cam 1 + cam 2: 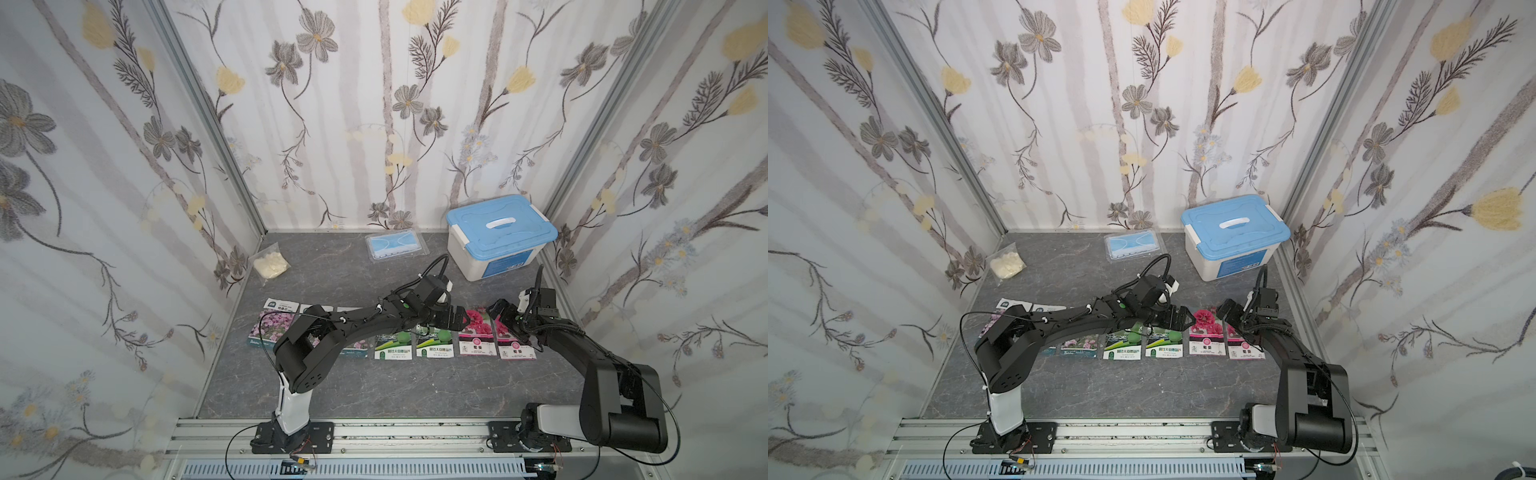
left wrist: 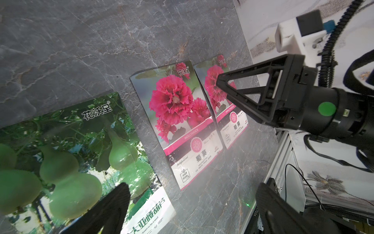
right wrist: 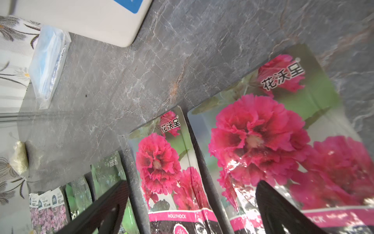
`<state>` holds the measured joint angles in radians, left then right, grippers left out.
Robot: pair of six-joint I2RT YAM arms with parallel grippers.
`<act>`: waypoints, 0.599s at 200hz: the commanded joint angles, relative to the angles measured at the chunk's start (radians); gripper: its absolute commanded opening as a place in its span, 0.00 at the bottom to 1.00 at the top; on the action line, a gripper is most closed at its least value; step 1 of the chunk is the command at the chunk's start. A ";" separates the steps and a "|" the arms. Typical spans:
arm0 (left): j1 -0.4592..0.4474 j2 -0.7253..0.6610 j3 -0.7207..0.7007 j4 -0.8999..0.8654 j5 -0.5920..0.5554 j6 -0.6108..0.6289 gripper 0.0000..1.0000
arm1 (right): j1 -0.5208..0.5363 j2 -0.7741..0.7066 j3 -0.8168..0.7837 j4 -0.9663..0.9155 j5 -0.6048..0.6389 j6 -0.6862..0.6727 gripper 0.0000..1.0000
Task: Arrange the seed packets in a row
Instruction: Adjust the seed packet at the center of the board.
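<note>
The seed packets [image 1: 1165,347] are laid face up in a row across the middle of the grey marbled table [image 1: 374,390]. Three purple-flower packets [image 1: 272,326] are placed at the left end, two of them largely hidden under the left arm [image 1: 357,322]. Two green gourd packets [image 1: 392,348] follow side by side. Two red hollyhock packets [image 1: 478,336] close the row at the right, set edge close to edge.

The left gripper [image 1: 457,319] is held over the far edge of the row, where gourd and hollyhock packets meet. Its jaws are spread wide and nothing is gripped. The right gripper [image 1: 500,312] is held over the far part of the rightmost hollyhock packet, jaws likewise spread wide and empty. Contact with the packet cannot be made out.

Behind the row, well apart from it, a clear bag with a blue face mask [image 1: 397,246], a blue-lidded white box [image 1: 500,237] and a small bag of cream stuff [image 1: 271,264] are seen near the back wall.
</note>
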<state>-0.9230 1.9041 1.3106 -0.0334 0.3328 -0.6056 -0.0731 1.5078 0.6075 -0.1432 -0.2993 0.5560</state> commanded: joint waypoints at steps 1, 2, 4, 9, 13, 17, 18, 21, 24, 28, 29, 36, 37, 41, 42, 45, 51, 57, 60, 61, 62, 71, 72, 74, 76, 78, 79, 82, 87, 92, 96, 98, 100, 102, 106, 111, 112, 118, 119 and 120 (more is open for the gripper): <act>0.007 -0.001 -0.002 -0.010 -0.007 0.011 1.00 | 0.015 0.034 -0.004 0.087 -0.029 0.028 1.00; 0.007 -0.001 -0.002 -0.010 -0.006 0.011 1.00 | 0.015 0.036 -0.004 0.088 -0.029 0.028 1.00; 0.007 -0.002 -0.002 -0.009 -0.006 0.012 1.00 | 0.016 0.039 -0.004 0.090 -0.027 0.028 1.00; 0.009 -0.002 -0.002 -0.008 -0.005 0.013 1.00 | 0.018 0.046 -0.004 0.093 -0.023 0.031 1.00; 0.009 -0.002 -0.002 -0.009 -0.005 0.013 1.00 | 0.018 0.051 -0.005 0.094 -0.021 0.031 1.00; 0.009 -0.003 -0.002 -0.010 -0.005 0.014 1.00 | 0.018 0.054 -0.004 0.097 -0.017 0.032 1.00; 0.010 -0.002 -0.001 -0.011 -0.005 0.015 1.00 | 0.018 0.054 -0.004 0.097 -0.016 0.032 1.00; 0.011 -0.002 -0.001 -0.012 -0.006 0.015 1.00 | 0.017 0.057 -0.003 0.097 -0.011 0.032 1.00; 0.011 -0.002 -0.002 -0.012 -0.005 0.014 1.00 | 0.018 0.058 -0.003 0.097 -0.006 0.032 1.00; 0.011 -0.003 -0.001 -0.012 -0.005 0.014 1.00 | 0.018 0.061 -0.002 0.096 0.001 0.032 1.00; 0.012 -0.003 -0.001 -0.012 -0.005 0.016 1.00 | 0.018 0.060 -0.002 0.096 0.003 0.032 1.00; 0.013 -0.003 -0.004 -0.011 -0.003 0.015 1.00 | 0.018 0.064 -0.001 0.095 0.012 0.029 1.00; 0.013 -0.003 -0.004 -0.012 -0.003 0.015 1.00 | 0.018 0.065 0.000 0.094 0.014 0.028 1.00; 0.015 -0.001 -0.004 -0.010 -0.004 0.015 1.00 | 0.018 0.069 0.000 0.094 0.018 0.027 1.00; 0.015 -0.001 -0.004 -0.010 -0.003 0.015 1.00 | 0.018 0.071 0.000 0.093 0.019 0.026 1.00; 0.015 -0.001 -0.004 -0.011 -0.002 0.014 1.00 | 0.018 0.074 0.001 0.092 0.023 0.027 1.00; 0.015 0.000 -0.002 -0.010 -0.001 0.015 1.00 | 0.018 0.079 0.002 0.091 0.028 0.025 1.00; 0.014 0.000 -0.003 -0.009 0.000 0.015 1.00 | 0.018 0.082 0.004 0.093 0.031 0.024 1.00; 0.015 0.001 -0.004 -0.008 0.000 0.014 1.00 | 0.018 0.082 0.004 0.094 0.033 0.023 1.00; 0.014 0.001 -0.004 -0.008 0.000 0.014 1.00 | 0.018 0.082 0.004 0.094 0.033 0.023 1.00; 0.014 0.002 -0.005 -0.008 0.000 0.014 1.00 | 0.018 0.083 0.004 0.094 0.034 0.024 1.00; 0.015 0.003 -0.004 -0.007 0.000 0.013 1.00 | 0.017 0.083 0.006 0.093 0.041 0.021 1.00; 0.015 0.003 -0.004 -0.007 0.000 0.013 1.00 | 0.017 0.082 0.006 0.093 0.041 0.020 1.00; 0.015 0.003 -0.004 -0.007 0.000 0.013 1.00 | 0.016 0.082 0.006 0.094 0.040 0.020 1.00; 0.015 0.003 -0.004 -0.007 0.000 0.012 1.00 | 0.016 0.082 0.007 0.094 0.041 0.019 1.00; 0.015 0.003 -0.004 -0.007 0.000 0.012 1.00 | 0.016 0.097 0.008 0.094 0.041 0.019 1.00; 0.015 0.002 -0.004 -0.007 -0.001 0.012 1.00 | 0.016 0.104 0.009 0.094 0.042 0.019 1.00; 0.015 0.003 -0.005 -0.007 0.000 0.012 1.00 | 0.017 0.112 0.010 0.093 0.043 0.018 1.00; 0.014 0.002 -0.005 -0.006 0.000 0.012 1.00 | 0.016 0.118 0.013 0.092 0.046 0.015 1.00; 0.016 0.002 -0.005 -0.005 0.000 0.012 1.00 | 0.016 0.120 0.016 0.091 0.047 0.012 1.00; 0.015 0.002 -0.006 -0.005 0.000 0.012 1.00 | 0.016 0.120 0.018 0.089 0.049 0.012 1.00; 0.015 0.002 -0.006 -0.005 0.000 0.011 1.00 | 0.016 0.123 0.020 0.089 0.048 0.012 1.00; 0.015 0.002 -0.005 -0.004 0.001 0.011 1.00 | 0.016 0.124 0.021 0.088 0.050 0.011 1.00; 0.015 0.002 -0.005 -0.004 0.001 0.012 1.00 | 0.016 0.124 0.023 0.087 0.051 0.009 1.00; 0.015 0.002 -0.005 -0.003 0.002 0.012 1.00 | 0.016 0.125 0.025 0.087 0.051 0.009 1.00; 0.015 0.002 -0.007 -0.003 0.002 0.012 1.00 | 0.016 0.125 0.028 0.085 0.051 0.007 1.00; 0.015 0.002 -0.007 -0.003 0.002 0.012 1.00 | 0.016 0.126 0.029 0.085 0.051 0.007 1.00; 0.015 0.003 -0.007 -0.002 0.002 0.011 1.00 | 0.016 0.126 0.033 0.084 0.051 0.005 1.00; 0.015 0.002 -0.007 -0.002 0.001 0.011 1.00 | 0.016 0.126 0.034 0.083 0.051 0.005 1.00; 0.015 0.002 -0.007 -0.002 0.001 0.011 1.00 | 0.016 0.127 0.035 0.082 0.052 0.004 1.00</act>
<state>-0.9089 1.9045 1.3060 -0.0376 0.3336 -0.6056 -0.0570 1.6230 0.6300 -0.0391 -0.2813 0.5709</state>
